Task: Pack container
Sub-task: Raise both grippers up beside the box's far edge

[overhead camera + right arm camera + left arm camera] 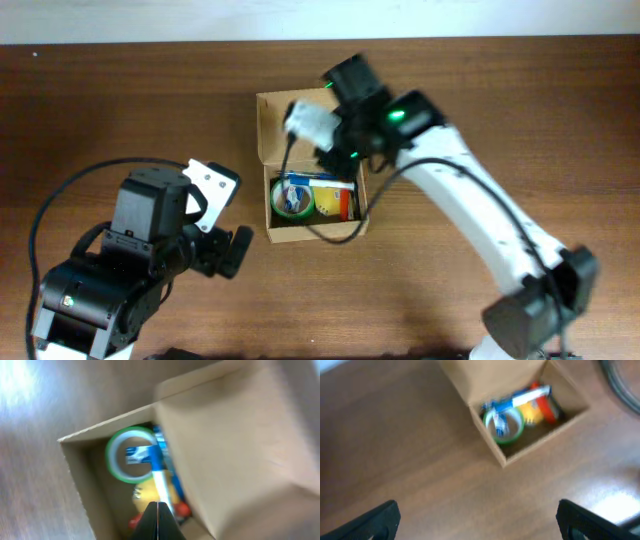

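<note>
Two tools, one box (275,135): left gripper (479,521) spread wide, fingertips cut off; right gripper (157,519) pressed together above blurred tape ring (131,455) and pen (159,474), flap (240,450) open.

A dark brown wooden table (520,110) with a visible grain fills nearly the whole scene. A pale strip (300,18) runs beyond its far edge. Light glares off the wood near the bottom right of the left wrist view. Inside the cardboard box (275,120) a green tape roll (293,198) lies flat. Just beside it sits a yellow item (328,200), then a red-orange one (347,205). A blue and white pen (527,396) lies across the roll and the yellow item.
</note>
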### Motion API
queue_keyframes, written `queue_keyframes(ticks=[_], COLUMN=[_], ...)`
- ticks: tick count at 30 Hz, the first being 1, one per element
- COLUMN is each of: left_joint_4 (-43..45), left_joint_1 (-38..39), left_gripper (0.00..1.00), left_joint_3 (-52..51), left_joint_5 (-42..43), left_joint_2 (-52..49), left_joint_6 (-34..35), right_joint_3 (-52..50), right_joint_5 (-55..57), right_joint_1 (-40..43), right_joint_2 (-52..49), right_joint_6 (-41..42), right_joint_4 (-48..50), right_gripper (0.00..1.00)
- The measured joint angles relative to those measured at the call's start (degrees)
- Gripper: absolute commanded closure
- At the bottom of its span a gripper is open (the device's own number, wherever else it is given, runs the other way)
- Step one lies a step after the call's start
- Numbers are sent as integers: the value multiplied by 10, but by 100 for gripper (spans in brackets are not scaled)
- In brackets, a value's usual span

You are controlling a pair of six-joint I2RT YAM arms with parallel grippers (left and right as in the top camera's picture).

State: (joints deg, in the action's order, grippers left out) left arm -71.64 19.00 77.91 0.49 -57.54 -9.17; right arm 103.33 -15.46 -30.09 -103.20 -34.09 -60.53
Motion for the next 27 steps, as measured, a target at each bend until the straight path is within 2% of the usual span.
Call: queue_keyframes(ticks=[6,13,15,19,21,23,27], left_joint_4=[35,115,132,173,200,221,257], left_joint_1=[0,0,0,-2,-12,-30,-87], left_gripper=[1,0,8,39,47,62,78], left_joint_3=[0,1,2,3,3,3,3], left_joint_5=[76,122,123,106,101,100,119], left_joint_2=[0,-6,-18,-71,-103,-133,-190], left_joint_6=[14,17,21,52,65,81,101], right_joint_3=[5,3,-2,-13,-15,-15,-16], right_joint_5=[-18,-57,-66,-78,-82,-87,-104], right_joint_1=[113,210,220,223,223,223,223], right_joint_2=[15,11,6,-23,-42,-58,-77], right_joint_6=[92,136,140,147,157,167,178], right_joint_4=[0,0,1,3,20,37,64], right_gripper=[96,96,96,96,96,96,96])
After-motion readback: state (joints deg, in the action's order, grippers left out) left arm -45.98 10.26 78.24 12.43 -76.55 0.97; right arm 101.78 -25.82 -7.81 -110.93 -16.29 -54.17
